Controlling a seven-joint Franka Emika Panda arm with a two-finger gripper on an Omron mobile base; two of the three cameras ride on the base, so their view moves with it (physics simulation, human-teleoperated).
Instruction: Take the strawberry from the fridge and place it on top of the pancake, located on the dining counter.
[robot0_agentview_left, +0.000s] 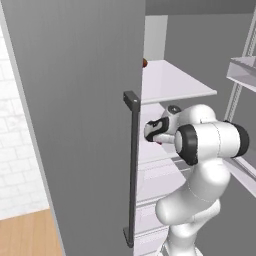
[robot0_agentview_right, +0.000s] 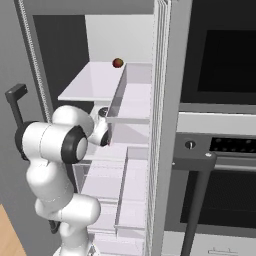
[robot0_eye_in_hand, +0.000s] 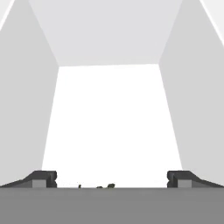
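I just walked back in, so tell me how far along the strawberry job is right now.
Done: the fridge stands open and the arm has reached in under the upper white shelf. In hand: the pincer is open and holds nothing, aimed along a white shelf; tiny dark-green specks sit between its tips, possibly the berry's leaves. A darker round red fruit sits above. Left: grasp the strawberry, carry it out, set it on the pancake.

Arm (robot0_agentview_left: 200, 150) bent forward at elbow, fingers (robot0_eye_in_hand: 43, 178) spread wide, holding nothing.
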